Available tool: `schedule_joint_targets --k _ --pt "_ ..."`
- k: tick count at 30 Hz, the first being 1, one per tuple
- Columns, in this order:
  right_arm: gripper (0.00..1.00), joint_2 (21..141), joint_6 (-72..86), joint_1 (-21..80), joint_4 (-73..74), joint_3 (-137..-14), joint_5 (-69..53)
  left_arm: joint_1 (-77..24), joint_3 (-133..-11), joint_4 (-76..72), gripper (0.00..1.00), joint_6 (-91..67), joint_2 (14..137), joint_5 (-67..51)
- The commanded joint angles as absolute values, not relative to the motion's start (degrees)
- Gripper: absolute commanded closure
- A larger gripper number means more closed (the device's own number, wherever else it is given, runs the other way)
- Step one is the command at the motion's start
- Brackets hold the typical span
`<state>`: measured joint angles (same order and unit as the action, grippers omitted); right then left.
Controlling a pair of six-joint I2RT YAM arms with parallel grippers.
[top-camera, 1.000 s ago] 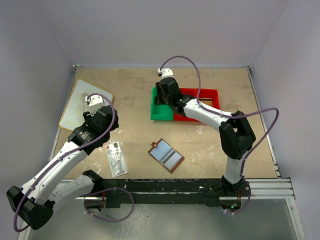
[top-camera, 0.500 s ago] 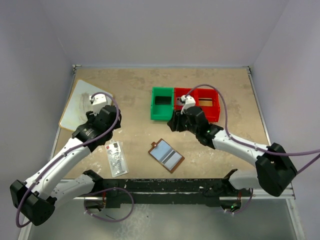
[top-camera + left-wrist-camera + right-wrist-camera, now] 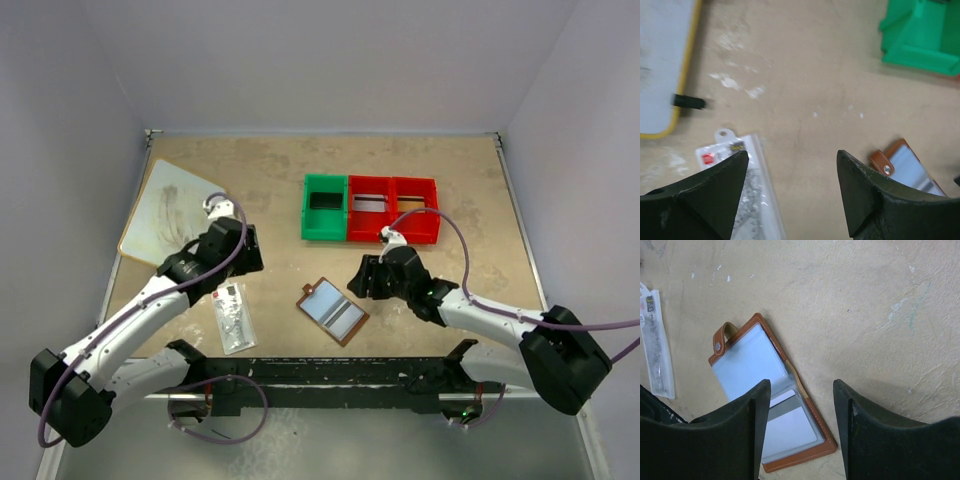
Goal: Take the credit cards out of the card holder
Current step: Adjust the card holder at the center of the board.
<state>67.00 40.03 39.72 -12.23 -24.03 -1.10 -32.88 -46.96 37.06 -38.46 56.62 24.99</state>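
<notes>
Since a second ago our right arm has drawn back from the red bin (image 3: 391, 212) toward the near edge of the table (image 3: 280, 170). Our left arm has swung in from the board (image 3: 165, 205) at the far left corner toward the middle.

Our right gripper (image 3: 801, 385) now hangs just right of the wallet (image 3: 747, 372), fingers released and spread with nothing between them. The wallet lies flat near the middle of the near edge, opened with its blue-grey pockets up and the snap tab pointing far-left, so the pocket mouths are easy to reach from above. We judge the fingers are beside its far-right edge to work at a pocket.

Our left gripper (image 3: 792, 156) is also released and empty. It points at bare table between the packet (image 3: 757, 190) and the wallet's tab, probably so it can pin the wallet while the other arm pulls.

A grey card (image 3: 368, 204) lies in the red bin's middle compartment, and what looks like the tan card (image 3: 417, 204) lies in its right one. A pale strip shows at one pocket mouth, but we cannot tell whether that is another card.
</notes>
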Motion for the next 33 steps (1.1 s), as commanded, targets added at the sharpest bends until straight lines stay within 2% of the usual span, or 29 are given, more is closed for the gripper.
schedule_joint_targets --k 1,6,9,12,16,23,28,33 --pt "0.44 66.7 42.0 39.7 -11.7 -23.3 -2.9 -33.6 -41.7 27.7 0.30 -42.5 58.7 1.9" --pt "0.44 67.7 42.6 39.7 -12.8 -20.9 -5.9 -47.0 -36.0 20.0 0.29 -52.2 58.3 5.1" --pt "0.44 67.7 43.2 39.7 -13.6 -19.6 -6.3 -51.6 -34.0 16.4 0.30 -55.7 60.5 5.9" --pt "0.45 67.6 43.6 39.7 -14.2 -18.8 -6.8 -55.3 -31.7 12.4 0.36 -61.2 63.2 9.3" --pt "0.46 67.5 43.7 39.7 -14.5 -18.6 -7.1 -60.9 -29.5 5.5 0.38 -66.6 69.3 12.8" --pt "0.49 65.7 44.1 39.9 -14.3 -17.4 -9.3 -64.4 -32.4 2.9 0.43 -70.0 78.3 19.3" --pt "0.52 64.2 46.6 39.9 -14.6 -15.4 -11.4 -64.6 -35.0 6.7 0.48 -69.3 81.2 27.1" --pt "0.56 63.3 48.8 40.1 -17.4 -12.7 -14.0 -64.6 -38.6 7.3 0.53 -66.2 83.9 28.3"
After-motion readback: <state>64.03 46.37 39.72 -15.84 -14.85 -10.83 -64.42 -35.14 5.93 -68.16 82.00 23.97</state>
